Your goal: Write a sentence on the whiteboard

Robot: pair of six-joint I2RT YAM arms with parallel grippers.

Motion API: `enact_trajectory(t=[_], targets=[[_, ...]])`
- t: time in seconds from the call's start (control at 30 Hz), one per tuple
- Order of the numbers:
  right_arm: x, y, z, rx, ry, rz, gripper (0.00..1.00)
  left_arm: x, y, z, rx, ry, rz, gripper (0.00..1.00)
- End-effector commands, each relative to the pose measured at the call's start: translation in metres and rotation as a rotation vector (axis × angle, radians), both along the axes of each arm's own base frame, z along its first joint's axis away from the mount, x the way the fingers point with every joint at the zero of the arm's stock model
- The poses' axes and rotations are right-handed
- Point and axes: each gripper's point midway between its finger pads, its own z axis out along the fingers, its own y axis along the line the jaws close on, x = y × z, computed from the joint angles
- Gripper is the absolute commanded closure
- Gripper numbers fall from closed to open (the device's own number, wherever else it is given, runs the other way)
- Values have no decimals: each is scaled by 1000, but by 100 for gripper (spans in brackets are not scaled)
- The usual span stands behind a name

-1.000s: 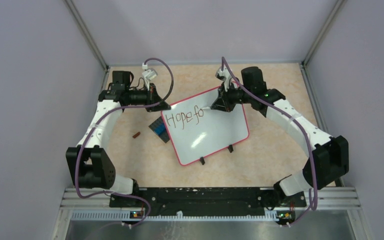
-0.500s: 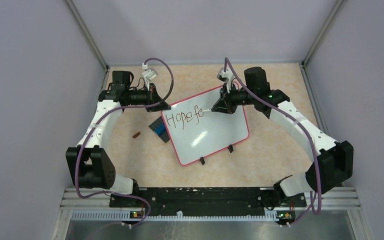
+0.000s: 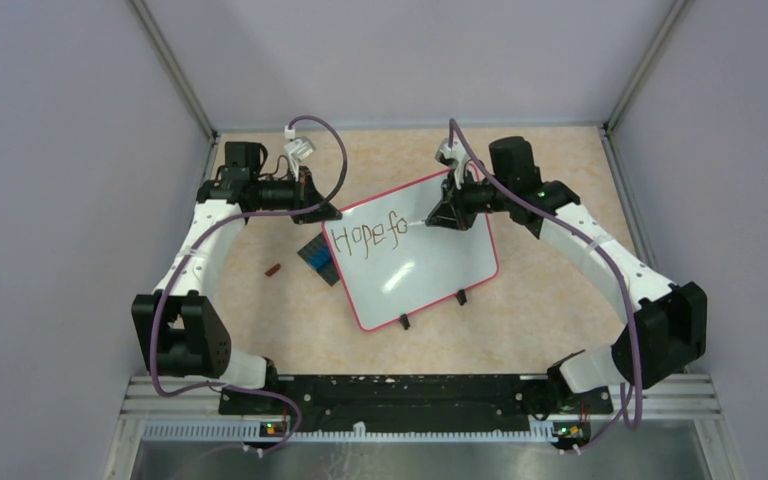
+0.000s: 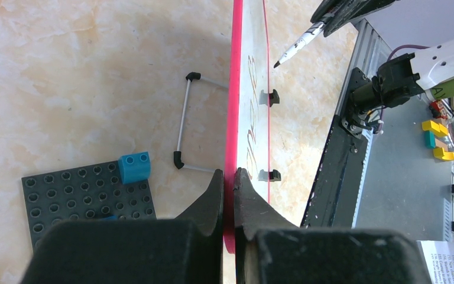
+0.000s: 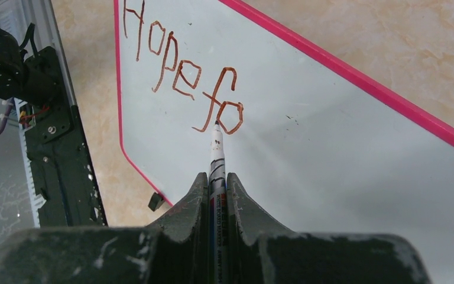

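Observation:
The whiteboard (image 3: 430, 262), white with a pink frame, stands tilted on the tan table. It also shows in the right wrist view (image 5: 331, 148) and edge-on in the left wrist view (image 4: 234, 118). My left gripper (image 3: 322, 211) (image 4: 229, 177) is shut on the board's pink edge at its far left corner. My right gripper (image 3: 440, 218) (image 5: 215, 180) is shut on a white marker (image 5: 216, 154). The marker tip is held off the board near the "o". The sentence (image 5: 183, 74) reads "Hope fo" in dark red-brown strokes.
A dark studded baseplate (image 3: 317, 260) (image 4: 65, 201) with a blue brick (image 4: 134, 167) lies behind the board's left edge. A small brown piece (image 3: 273, 269) lies left of it. The board's wire stand (image 4: 183, 121) rests on the table. Grey walls surround the table.
The "o" after "f" has been closed into a full loop. My right gripper has shifted slightly right with the marker. The left gripper and the board have not moved.

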Motion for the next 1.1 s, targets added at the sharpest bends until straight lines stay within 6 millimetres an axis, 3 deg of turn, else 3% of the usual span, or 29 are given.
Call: enact_trajectory(t=[0.0, 0.17, 0.57, 0.87, 1.07], targets=[[9, -2, 14, 16, -81, -19, 100, 5, 5, -14, 63, -11, 26, 100], [23, -5, 15, 1, -100, -80, 100, 5, 5, -14, 62, -11, 25, 100], [35, -3, 9, -12, -100, -97, 100, 5, 5, -15, 65, -9, 26, 100], [37, -15, -3, -44, -84, -127, 100, 5, 5, -16, 67, -6, 27, 100], [26, -19, -14, -52, -58, -118, 100, 5, 5, -16, 65, -6, 27, 100]])
